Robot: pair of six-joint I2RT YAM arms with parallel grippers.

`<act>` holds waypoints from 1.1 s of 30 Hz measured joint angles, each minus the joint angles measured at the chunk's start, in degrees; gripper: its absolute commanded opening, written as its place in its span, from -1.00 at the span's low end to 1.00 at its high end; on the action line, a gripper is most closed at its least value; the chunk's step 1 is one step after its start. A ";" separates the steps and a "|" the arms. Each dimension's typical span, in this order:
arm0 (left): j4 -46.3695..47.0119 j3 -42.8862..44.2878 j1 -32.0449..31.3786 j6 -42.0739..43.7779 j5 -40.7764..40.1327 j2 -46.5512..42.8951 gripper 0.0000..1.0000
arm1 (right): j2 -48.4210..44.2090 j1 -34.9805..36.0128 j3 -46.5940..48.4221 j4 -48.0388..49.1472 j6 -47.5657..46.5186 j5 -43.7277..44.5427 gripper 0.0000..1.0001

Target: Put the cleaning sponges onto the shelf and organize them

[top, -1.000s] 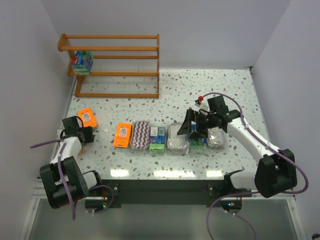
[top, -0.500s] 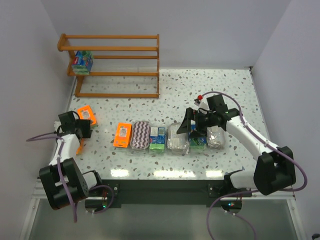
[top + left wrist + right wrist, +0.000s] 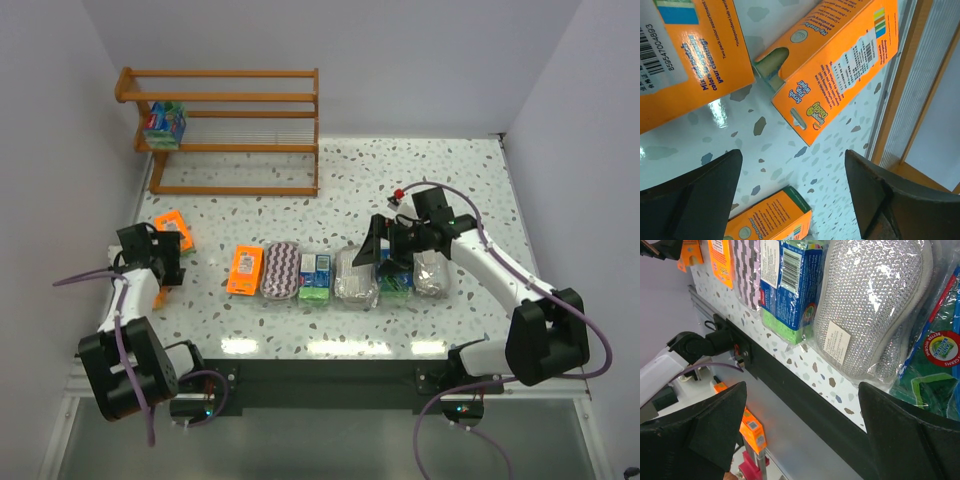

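Currently left gripper point(image 3: 791, 161) released, empty, above flat orange cardboard sponge pack point(image 3: 840, 65) on speckled counter point(image 3: 765, 142). Right gripper point(image 3: 802, 390) released over oval grey-white mesh pad point(image 3: 870, 305). Blue-green wrapped block point(image 3: 164, 124) on orange-brown wooden shelf point(image 3: 240, 98), left end.

You're seeing the shelf point(image 3: 235, 130) sitting at eleven o'clock, holding one blue-and-green block point(image 3: 164, 124). Your left gripper point(image 3: 170, 262) is hovering beside an orange pack point(image 3: 175, 232) at nine o'clock. Your right gripper point(image 3: 384, 262) is hanging over the sponge row point(image 3: 318, 277) toward three o'clock.

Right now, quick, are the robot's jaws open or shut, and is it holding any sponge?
Left gripper: jaws open, holding nothing.
Right gripper: jaws open, holding nothing.
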 measured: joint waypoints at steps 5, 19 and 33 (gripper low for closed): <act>1.57 -0.02 0.02 -2.45 -1.07 0.63 0.64 | 0.00 0.00 0.52 -0.04 -0.02 0.22 0.93; 8.87 -2.80 1.20 -5.49 -1.33 6.93 0.24 | 0.00 0.00 1.68 -0.98 0.02 1.70 0.92; 15.98 -1.90 2.27 -4.15 2.16 10.12 -0.98 | 0.00 0.00 1.90 -1.05 0.48 1.95 0.90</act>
